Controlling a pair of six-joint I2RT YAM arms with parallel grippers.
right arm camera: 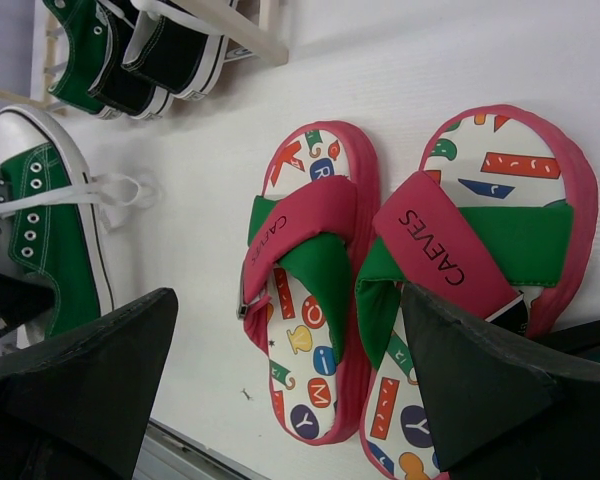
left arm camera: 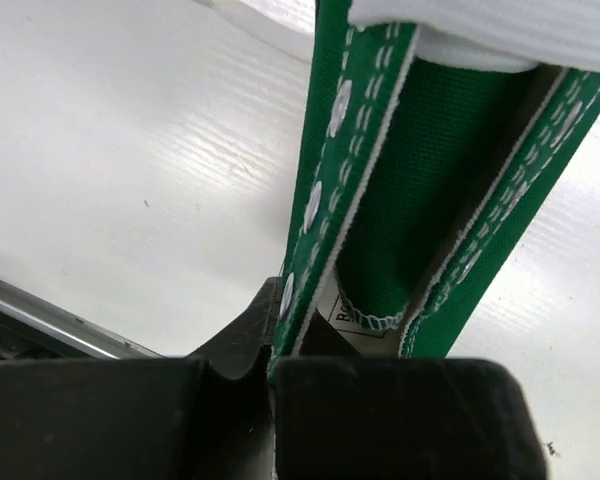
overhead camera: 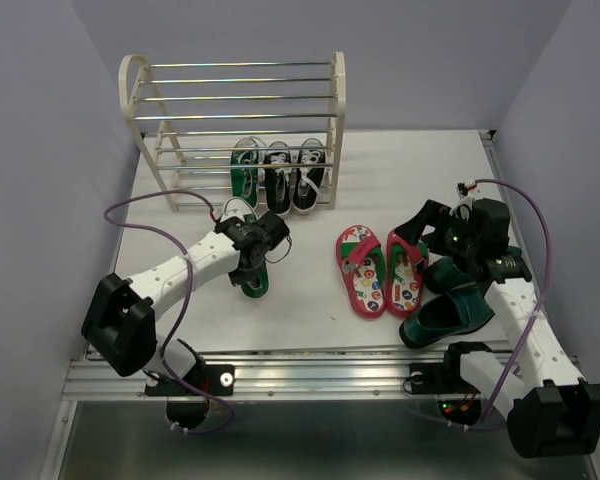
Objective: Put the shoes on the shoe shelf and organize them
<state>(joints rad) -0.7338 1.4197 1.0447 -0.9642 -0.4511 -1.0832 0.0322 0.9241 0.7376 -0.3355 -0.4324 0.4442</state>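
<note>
My left gripper (overhead camera: 256, 246) is shut on a green white-laced sneaker (overhead camera: 252, 278) on the table in front of the shoe shelf (overhead camera: 240, 95). In the left wrist view the jaws (left arm camera: 275, 350) pinch the sneaker's eyelet flap (left arm camera: 325, 170). Another green sneaker (overhead camera: 245, 170) and two black sneakers (overhead camera: 278, 175) (overhead camera: 310, 172) sit at the shelf's bottom tier. The red-pink flip-flops (overhead camera: 361, 270) (overhead camera: 405, 275) lie side by side mid-table. My right gripper (overhead camera: 427, 235) hangs open just right of them, its fingers (right arm camera: 100, 370) wide apart over the pair (right arm camera: 310, 290). Teal loafers (overhead camera: 445, 315) lie under the right arm.
The shelf's upper chrome bars (overhead camera: 240, 82) carry nothing. A metal rail (overhead camera: 310, 375) runs along the table's near edge. Purple cables (overhead camera: 150, 205) loop from both arms. Walls close in left, right and behind.
</note>
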